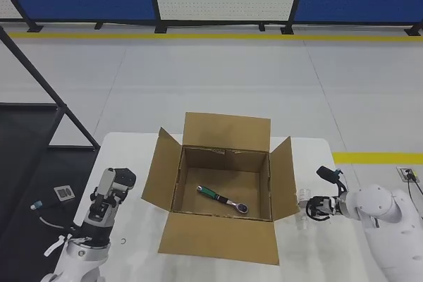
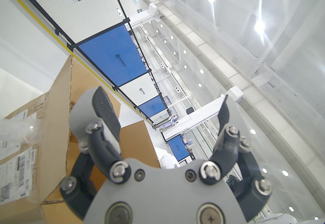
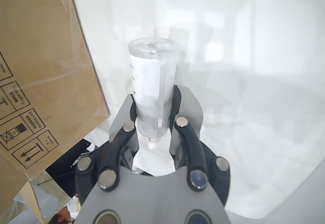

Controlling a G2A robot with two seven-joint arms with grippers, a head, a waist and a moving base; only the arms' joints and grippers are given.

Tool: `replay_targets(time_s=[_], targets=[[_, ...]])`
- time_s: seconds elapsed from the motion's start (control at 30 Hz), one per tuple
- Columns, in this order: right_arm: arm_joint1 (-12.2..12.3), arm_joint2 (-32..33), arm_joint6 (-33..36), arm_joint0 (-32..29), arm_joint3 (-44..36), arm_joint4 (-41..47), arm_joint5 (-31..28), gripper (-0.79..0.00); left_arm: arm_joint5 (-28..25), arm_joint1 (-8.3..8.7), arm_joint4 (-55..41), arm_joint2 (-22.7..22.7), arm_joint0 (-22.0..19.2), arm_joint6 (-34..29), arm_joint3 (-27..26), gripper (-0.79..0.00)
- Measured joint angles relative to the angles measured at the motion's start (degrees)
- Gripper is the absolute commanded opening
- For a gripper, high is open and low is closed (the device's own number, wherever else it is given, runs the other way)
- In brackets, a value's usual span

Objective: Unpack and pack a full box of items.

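Note:
An open cardboard box [image 1: 197, 243] stands mid-table with all its flaps out. A ratchet wrench with a green handle [image 1: 223, 199] lies on the box floor. Just outside the box's right flap [image 3: 45, 77], my right gripper [image 3: 153, 105] is shut on a clear plastic bottle [image 3: 152, 75], held near its neck with the base pointing away. That bottle [image 1: 303, 199] and right gripper [image 1: 314, 209] hang low over the table's right side. My left gripper [image 2: 162, 105] is open and empty, pointing upward beside the box's left flap [image 2: 57, 118]; the left arm [image 1: 113, 189] stands left of the box.
The white table [image 1: 127, 151] ends close behind and beside the box. A black frame [image 1: 53, 120] stands off the table's left edge, with a small white device [image 1: 62, 191] and cables below it. Bare tabletop lies right of the bottle [image 3: 241, 82].

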Motion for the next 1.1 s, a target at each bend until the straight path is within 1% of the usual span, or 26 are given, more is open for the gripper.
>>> replay_targets(time_s=[0.1,0.13,0.17,0.2,0.27,0.3,0.33,0.37,0.4,0.47,0.53,0.57,0.8,0.87,0.97,1.1], targets=[[0.0,-0.9,0.1,0.6,0.8,-0.2,0.3,-0.634,-0.2,0.02,-0.1,-0.1,0.1,0.1,0.0,0.0],[0.1,-1.2,0.0,0.9,1.1,-0.2,0.2,-0.622,-0.2,0.02,-0.1,-0.2,0.1,0.2,0.0,0.0],[0.1,-1.5,0.0,1.0,1.3,-0.1,0.2,-0.582,-0.2,0.03,-0.1,-0.2,0.2,0.2,-0.1,0.0],[0.1,-1.6,-0.1,1.2,1.6,0.0,0.1,-0.56,-0.2,0.04,-0.1,-0.2,0.2,0.2,-0.1,0.0],[0.1,-2.0,-0.2,1.5,2.1,0.0,0.2,-0.548,-0.2,0.05,-0.1,-0.3,0.2,0.2,-0.1,0.0],[0.2,-2.1,-0.3,1.6,2.2,0.1,0.2,-0.529,-0.3,0.06,-0.1,-0.3,0.2,0.2,-0.1,0.0],[0.2,-2.3,-0.3,1.7,2.4,0.2,0.2,-0.496,-0.3,0.06,-0.1,-0.3,0.2,0.2,-0.1,0.0],[0.3,-2.3,-0.2,1.8,2.5,0.2,0.1,-0.44,-0.4,0.07,-0.1,-0.3,0.2,0.2,-0.1,0.0],[0.3,-2.4,-0.2,1.8,2.6,0.2,0.1,-0.428,-0.4,0.08,-0.1,-0.3,0.2,0.2,-0.1,0.0],[0.4,-2.5,-0.2,1.8,2.6,0.4,0.1,-0.437,-0.3,0.09,-0.2,-0.3,0.2,0.1,-0.1,0.0],[0.6,-2.5,-0.4,1.7,2.6,0.7,0.1,-0.419,-0.3,0.11,-0.2,-0.2,0.1,0.0,-0.1,0.0],[0.6,-2.5,-0.6,1.6,2.5,0.8,0.0,-0.397,-0.2,0.12,-0.2,-0.2,0.1,0.0,-0.1,0.0],[1.1,-1.9,-1.3,0.6,1.2,1.8,0.0,-0.394,-0.1,0.17,-0.1,-0.2,-0.2,-0.2,-0.2,0.0],[1.3,-1.8,-1.6,0.2,0.7,2.1,0.1,-0.376,-0.1,0.18,-0.1,-0.2,-0.2,-0.1,-0.2,0.0],[1.5,-1.6,-1.9,-0.4,-0.2,2.3,0.4,-0.376,-0.2,0.21,-0.4,-0.4,-0.3,-0.1,-0.1,0.0],[1.8,-1.4,-2.1,-1.0,-1.3,2.5,0.7,-0.357,-0.3,0.25,-0.6,-0.5,-0.2,-0.2,-0.1,0.0]])
